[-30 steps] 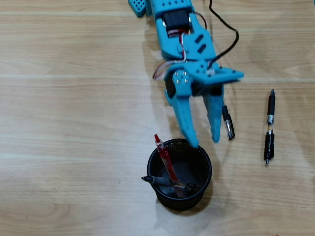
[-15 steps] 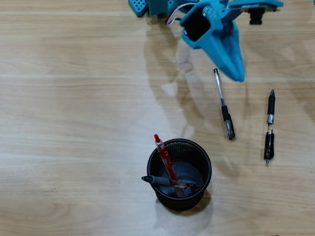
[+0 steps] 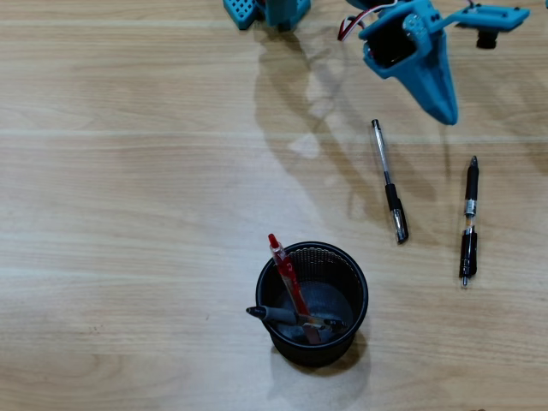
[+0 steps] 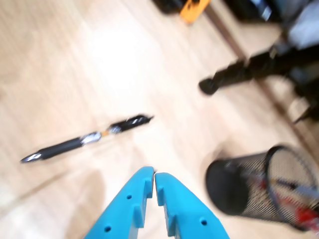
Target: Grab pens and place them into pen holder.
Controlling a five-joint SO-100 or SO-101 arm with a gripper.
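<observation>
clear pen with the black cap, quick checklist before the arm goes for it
1. Hand empty: ok, nothing between the fingertips in the wrist view.
2. Hand open enough to take a pen: not ok, the fingertips are nearly touching.
3. Clear pen with black cap free to grab: ok, it lies flat on the table, apart from the all black pen.
4. Hand lined up over that pen: not ok, in the overhead view the hand sits up and to the right of it.
5. Pen holder upright with room: ok, the red pen and a grey pen lean inside, and space remains.
</observation>
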